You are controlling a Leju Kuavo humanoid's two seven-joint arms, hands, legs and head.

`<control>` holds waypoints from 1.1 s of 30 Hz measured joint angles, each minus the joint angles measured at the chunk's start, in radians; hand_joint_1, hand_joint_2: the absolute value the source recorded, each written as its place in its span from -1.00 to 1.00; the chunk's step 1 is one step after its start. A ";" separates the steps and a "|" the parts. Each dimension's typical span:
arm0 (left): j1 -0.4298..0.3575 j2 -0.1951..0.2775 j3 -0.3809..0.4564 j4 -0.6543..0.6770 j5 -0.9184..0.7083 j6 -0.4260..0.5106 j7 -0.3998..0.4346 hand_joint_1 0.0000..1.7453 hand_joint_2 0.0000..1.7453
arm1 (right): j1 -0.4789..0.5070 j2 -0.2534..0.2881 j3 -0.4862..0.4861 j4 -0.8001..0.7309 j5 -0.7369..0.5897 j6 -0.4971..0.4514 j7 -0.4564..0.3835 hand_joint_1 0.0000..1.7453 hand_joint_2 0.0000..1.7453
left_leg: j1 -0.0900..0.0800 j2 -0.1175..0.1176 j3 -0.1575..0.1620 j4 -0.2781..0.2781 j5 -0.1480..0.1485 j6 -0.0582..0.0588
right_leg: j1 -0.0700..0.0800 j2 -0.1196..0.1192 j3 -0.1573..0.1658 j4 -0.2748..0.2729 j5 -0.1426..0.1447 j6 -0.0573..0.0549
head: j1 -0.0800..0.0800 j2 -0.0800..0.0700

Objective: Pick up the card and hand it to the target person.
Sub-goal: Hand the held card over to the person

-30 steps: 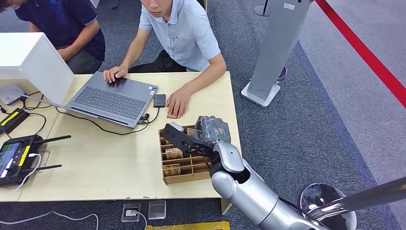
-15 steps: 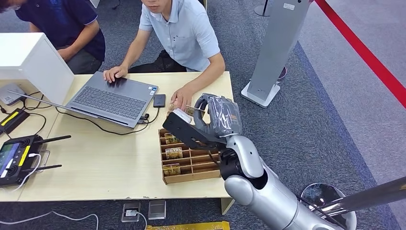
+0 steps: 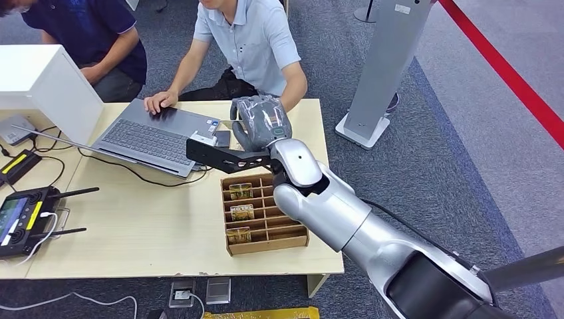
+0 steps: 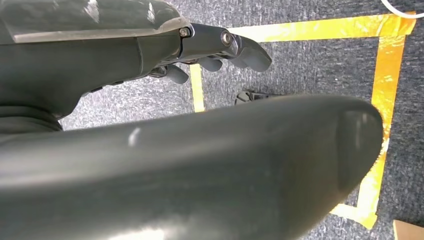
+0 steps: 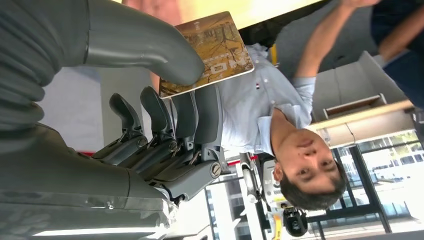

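My right hand is raised above the far side of the table, in front of the person in the light blue shirt. In the right wrist view its thumb and fingers pinch a brown and gold card, which faces that person. The hand's back hides the card in the head view. A wooden card box lies on the table below my arm with three more cards in its slots. My left hand hangs over the carpet and holds nothing, its fingers loosely apart.
An open laptop is under the person's other hand, with a white box and a remote controller to the left. A second person sits at the far left. A grey stand rises right of the table.
My right hand lifted away from the card box with the card and swung up and leftward to the person. The person's hand on the table is now hidden behind it.
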 joint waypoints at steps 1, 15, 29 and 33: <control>-0.002 0.001 -0.002 0.000 -0.001 -0.001 0.001 -1.00 -1.00 | -0.012 0.012 0.007 0.041 0.010 0.004 -0.004 0.64 1.00 | 0.000 0.000 0.000 0.000 0.000 0.000 | 0.000 0.000 0.000 0.000 0.000 0.000 | 0.000 0.000; -0.002 0.004 -0.030 0.000 0.004 -0.016 -0.001 -1.00 -1.00 | -0.084 0.119 0.102 0.369 0.089 0.035 -0.019 -1.00 1.00 | 0.000 0.000 0.000 0.000 0.000 0.000 | 0.000 0.000 0.000 0.000 0.000 0.000 | 0.000 0.000; 0.008 0.006 -0.046 0.000 0.033 -0.011 -0.008 -1.00 -1.00 | -0.153 0.121 0.095 0.403 -0.027 -0.091 -0.086 -1.00 1.00 | 0.000 0.001 0.001 0.000 0.000 0.000 | 0.000 0.001 0.000 0.000 0.000 0.000 | 0.000 0.000; 0.016 0.008 -0.046 0.000 0.051 -0.005 -0.009 -1.00 -1.00 | -0.158 0.105 0.058 0.345 -0.155 -0.117 -0.126 -1.00 1.00 | 0.000 0.001 0.001 0.000 0.000 0.000 | 0.000 0.001 0.000 0.000 0.000 0.000 | 0.000 0.000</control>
